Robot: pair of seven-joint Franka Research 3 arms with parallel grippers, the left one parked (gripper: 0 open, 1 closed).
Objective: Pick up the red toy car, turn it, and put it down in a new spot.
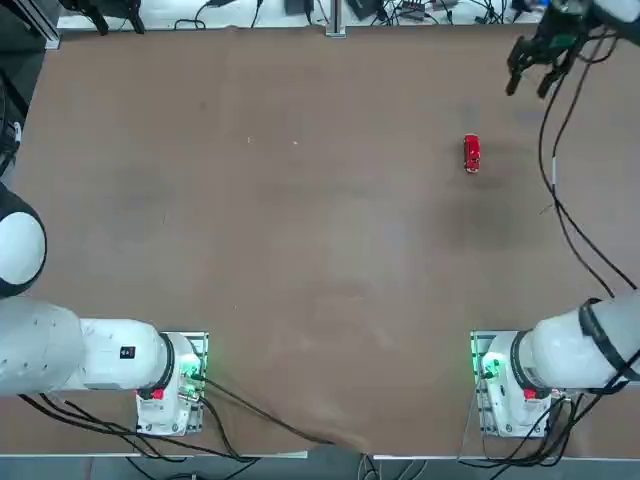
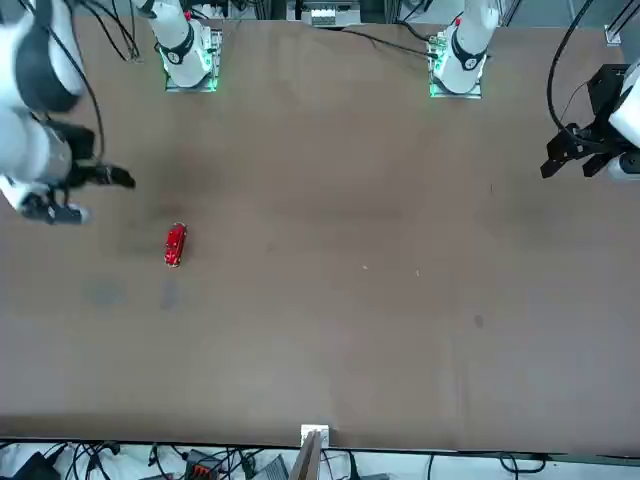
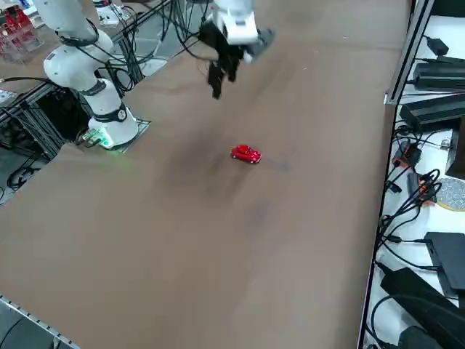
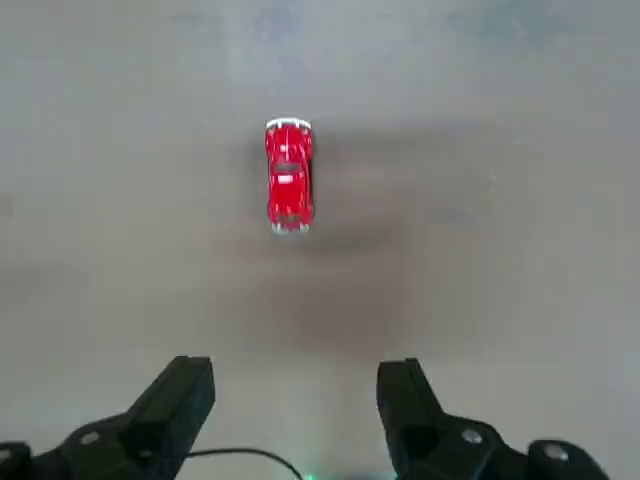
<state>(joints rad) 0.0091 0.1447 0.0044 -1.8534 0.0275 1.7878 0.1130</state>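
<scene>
One red toy car (image 1: 471, 153) on the brown table (image 1: 300, 250), right of centre and in the upper part of the overhead frame, standing alone on its wheels with its length running up and down the picture. Up and to the right of it, in the top right corner of that frame, the right gripper (image 1: 531, 76), raised above the tabletop, empty, with fingers spread wide. Seen from the front camera, gripper (image 2: 100, 190) at the far left edge, car (image 2: 175, 244) just right of and below it in the left third of the frame, well clear of the table's edges. In the side view, gripper (image 3: 220, 77) hanging in the upper middle, pointing down, car (image 3: 245, 154) lower and slightly to the right, near frame centre, apart from the fingers. From the wrist camera, two dark fingertips (image 4: 180, 400) at the bottom with a broad gap between them, nothing held; car (image 4: 289, 175) well beyond them, lengthwise in line with the view, resting on bare table surface with a soft shadow around it.
</scene>
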